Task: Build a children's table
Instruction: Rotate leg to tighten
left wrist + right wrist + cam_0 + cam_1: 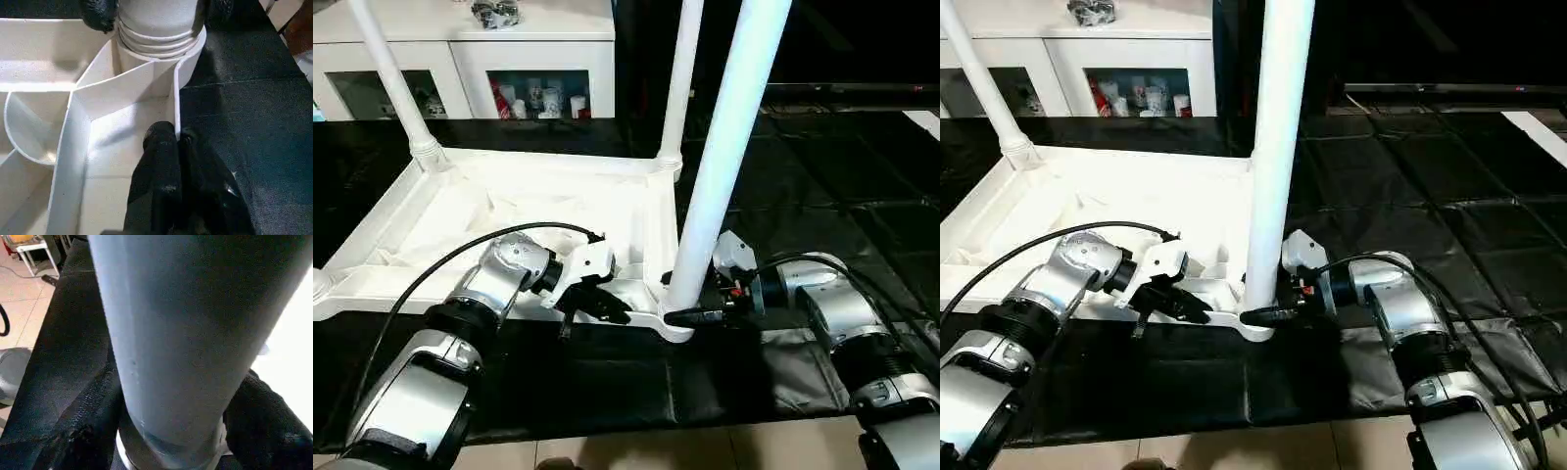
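I see the children's table [509, 211] lying upside down on the black mat [607, 382], ribbed underside up, three legs standing in its corner sockets. The nearest leg [729, 147] rises from the corner at the mat's near edge. My right gripper [690, 315] sits at that leg's base, its fingers either side of the leg, though I cannot tell if they press it. My left gripper [177, 139] is just beside that corner, its fingers pinched together on the table's thin rim wall. A white cabinet [460, 49] stands beyond the mat's far edge.
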Controlling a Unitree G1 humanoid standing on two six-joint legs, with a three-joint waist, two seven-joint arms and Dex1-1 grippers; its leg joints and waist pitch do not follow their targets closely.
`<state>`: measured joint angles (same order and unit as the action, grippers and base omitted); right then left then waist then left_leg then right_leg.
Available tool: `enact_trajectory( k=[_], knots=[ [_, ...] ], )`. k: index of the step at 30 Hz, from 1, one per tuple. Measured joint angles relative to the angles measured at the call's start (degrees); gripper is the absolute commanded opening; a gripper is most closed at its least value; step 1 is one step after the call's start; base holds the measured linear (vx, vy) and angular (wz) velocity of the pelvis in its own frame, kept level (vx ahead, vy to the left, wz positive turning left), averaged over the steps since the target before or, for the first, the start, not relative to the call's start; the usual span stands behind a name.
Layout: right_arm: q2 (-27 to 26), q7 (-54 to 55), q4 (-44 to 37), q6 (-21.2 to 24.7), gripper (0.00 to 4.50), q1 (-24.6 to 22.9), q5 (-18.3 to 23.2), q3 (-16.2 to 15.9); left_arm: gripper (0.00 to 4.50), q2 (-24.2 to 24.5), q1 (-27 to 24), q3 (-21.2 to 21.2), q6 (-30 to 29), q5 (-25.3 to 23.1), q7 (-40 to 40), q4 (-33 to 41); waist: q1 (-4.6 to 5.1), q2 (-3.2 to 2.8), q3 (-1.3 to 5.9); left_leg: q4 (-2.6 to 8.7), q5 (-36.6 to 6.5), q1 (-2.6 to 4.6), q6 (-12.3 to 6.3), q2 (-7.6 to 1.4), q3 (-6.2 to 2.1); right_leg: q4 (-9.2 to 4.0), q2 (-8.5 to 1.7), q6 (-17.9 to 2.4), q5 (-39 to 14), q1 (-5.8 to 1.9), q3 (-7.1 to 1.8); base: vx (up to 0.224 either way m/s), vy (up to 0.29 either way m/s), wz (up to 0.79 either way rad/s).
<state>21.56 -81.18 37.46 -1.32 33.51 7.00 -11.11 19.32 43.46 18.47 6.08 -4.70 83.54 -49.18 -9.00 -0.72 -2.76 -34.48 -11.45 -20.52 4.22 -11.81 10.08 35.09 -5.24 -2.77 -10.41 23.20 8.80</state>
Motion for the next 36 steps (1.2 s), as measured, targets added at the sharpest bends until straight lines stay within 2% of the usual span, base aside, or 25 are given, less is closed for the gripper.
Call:
enact_trajectory(
  k=[4, 6, 13, 14, 21, 33, 36],
  knots=[
    [-0.13, -0.13, -0.13, -0.21, 2.56, 0.0, 0.24, 0.0, 0.0, 0.01, 0.0, 0.0, 0.18, -0.01, -0.02, -0.44, 0.04, 0.02, 0.01, 0.0, 0.0, 0.01, 0.0, 0.0, 0.0, 0.01, 0.0, 0.0, 0.0, 0.0, -0.01, 0.0, 0.0, 0.0],
    [-0.14, -0.13, -0.2, -0.28, 2.31, -0.08, 0.38, 0.01, 0.0, 0.01, 0.0, -0.01, 0.17, -0.01, -0.04, -0.52, 0.05, 0.06, 0.03, 0.0, 0.0, 0.03, 0.0, 0.0, 0.0, 0.01, 0.0, 0.0, 0.0, -0.02, -0.01, 0.0, 0.0, 0.0],
    [-0.17, 0.1, -0.44, -0.62, 2.21, -0.4, 1.27, 0.04, 0.0, 0.06, 0.0, -0.01, 0.17, -0.02, -0.1, -0.67, 0.12, 0.06, 0.04, 0.0, 0.0, 0.08, 0.0, 0.0, 0.0, 0.01, 0.0, 0.0, 0.0, -0.05, -0.01, 0.0, 0.0, 0.0],
    [-0.4, 0.54, -0.45, -0.35, 2.62, -0.6, 1.39, 0.31, 0.0, 0.08, 0.0, -0.01, 0.17, -0.02, -0.1, -0.71, 0.15, 0.07, 0.04, 0.0, 0.0, 0.1, 0.0, 0.0, 0.0, 0.01, 0.0, 0.0, 0.0, -0.07, -0.01, 0.0, 0.0, 0.0],
    [-1.66, 2.66, -0.8, 2.54, 3.16, -2.01, 2.64, 1.28, 0.0, 0.12, 0.0, -0.14, 0.11, 0.14, -0.1, -0.77, 0.24, 0.06, 0.04, 0.0, 0.0, 0.1, 0.02, 0.0, 0.0, 0.01, 0.0, -0.01, 0.01, -0.08, -0.01, 0.0, 0.0, 0.0],
    [-0.31, 2.1, -1.46, 5.11, 3.16, -3.09, 3.78, 1.71, 0.0, 0.05, 0.0, -0.2, -0.04, 0.48, -0.18, -0.85, 0.1, 0.05, 0.04, 0.0, 0.0, 0.09, 0.02, 0.0, 0.0, 0.01, 0.0, -0.01, 0.01, -0.07, 0.0, 0.0, 0.0, 0.0],
    [-0.34, 2.24, -1.62, 5.9, 2.82, -3.15, 4.24, 1.83, 0.0, 0.04, 0.0, -0.2, -0.13, 0.51, -0.19, -0.85, 0.1, 0.05, 0.04, 0.0, 0.0, 0.09, 0.02, 0.0, 0.0, 0.01, 0.0, -0.01, 0.01, -0.07, 0.0, 0.0, 0.0, 0.0]
  ],
)
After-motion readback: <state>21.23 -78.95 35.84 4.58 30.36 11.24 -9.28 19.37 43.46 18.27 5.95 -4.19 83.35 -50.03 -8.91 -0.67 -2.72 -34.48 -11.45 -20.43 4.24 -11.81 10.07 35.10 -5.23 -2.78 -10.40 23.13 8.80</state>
